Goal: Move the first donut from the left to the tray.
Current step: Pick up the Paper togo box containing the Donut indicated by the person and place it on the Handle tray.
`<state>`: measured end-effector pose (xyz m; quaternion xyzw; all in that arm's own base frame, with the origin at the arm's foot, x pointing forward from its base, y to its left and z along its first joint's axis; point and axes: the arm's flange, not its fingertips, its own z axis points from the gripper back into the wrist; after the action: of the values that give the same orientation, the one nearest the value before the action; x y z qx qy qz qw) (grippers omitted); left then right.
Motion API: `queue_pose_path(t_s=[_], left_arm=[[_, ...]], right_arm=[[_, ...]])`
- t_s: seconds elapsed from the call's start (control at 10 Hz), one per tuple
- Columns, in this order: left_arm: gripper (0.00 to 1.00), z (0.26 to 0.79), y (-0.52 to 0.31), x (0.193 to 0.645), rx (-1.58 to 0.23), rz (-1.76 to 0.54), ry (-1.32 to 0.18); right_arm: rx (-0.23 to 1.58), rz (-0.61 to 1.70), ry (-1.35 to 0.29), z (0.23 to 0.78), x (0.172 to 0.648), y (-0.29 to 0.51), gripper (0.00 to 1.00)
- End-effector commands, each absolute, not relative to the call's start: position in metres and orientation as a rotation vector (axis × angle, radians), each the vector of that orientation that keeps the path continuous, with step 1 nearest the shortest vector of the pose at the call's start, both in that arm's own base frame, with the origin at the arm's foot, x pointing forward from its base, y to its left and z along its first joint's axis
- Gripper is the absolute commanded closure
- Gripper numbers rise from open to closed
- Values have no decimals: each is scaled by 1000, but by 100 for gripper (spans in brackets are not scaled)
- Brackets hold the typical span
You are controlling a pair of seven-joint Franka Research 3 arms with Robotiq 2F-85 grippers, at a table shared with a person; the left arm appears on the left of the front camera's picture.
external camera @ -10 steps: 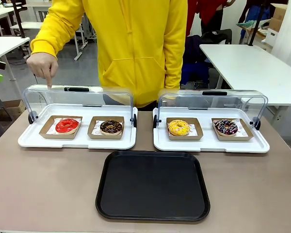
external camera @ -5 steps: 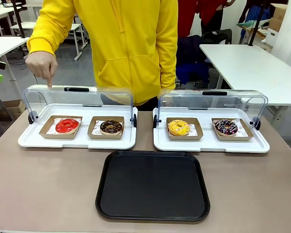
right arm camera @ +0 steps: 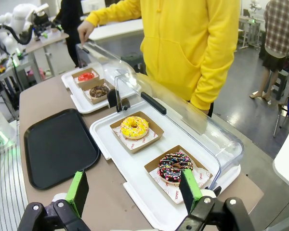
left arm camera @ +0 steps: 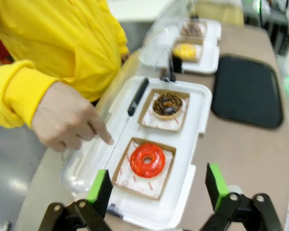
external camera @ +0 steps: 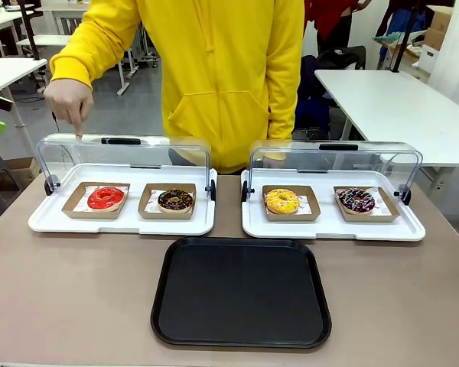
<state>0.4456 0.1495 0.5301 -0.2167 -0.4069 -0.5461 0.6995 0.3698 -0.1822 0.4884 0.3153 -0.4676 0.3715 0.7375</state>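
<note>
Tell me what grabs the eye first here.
The person's yellow hoodie at the far side, with a hand pointing down at the raised clear lid of the left white tray. Just in front, the glossy red donut sits in its cardboard holder; the big black tray lies at centre front.

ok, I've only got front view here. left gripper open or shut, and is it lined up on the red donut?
Observer: Open. In the left wrist view the left gripper has its jaws wide apart and holds nothing.
Operator: Lined up?
Observer: Roughly. The red donut sits just ahead, between the two fingers, and nothing touches it.
Operator: Right side?
Observer: The right gripper is open too. It faces the right-hand white tray, with the sprinkled chocolate donut nearest to it.
</note>
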Motion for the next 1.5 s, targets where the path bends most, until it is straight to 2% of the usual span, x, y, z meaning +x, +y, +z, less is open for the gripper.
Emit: queue_pose_path(t_s=[0.0,0.2,0.5,1.0,1.4], left_arm=[[0,549,130,441,-347,-1373,-773],[0,546,101,441,-251,-1467,-652],[0,512,56,447,-134,-1542,-515],[0,431,7,446,12,-1529,-412],[0,388,-13,469,147,-1577,-380]], right_arm=[[693,830,-1063,489,372,-182,0],[693,830,-1063,489,372,-182,0],[693,830,-1063,489,372,-182,0],[693,830,-1063,489,372,-182,0],[693,830,-1063,489,372,-182,0]])
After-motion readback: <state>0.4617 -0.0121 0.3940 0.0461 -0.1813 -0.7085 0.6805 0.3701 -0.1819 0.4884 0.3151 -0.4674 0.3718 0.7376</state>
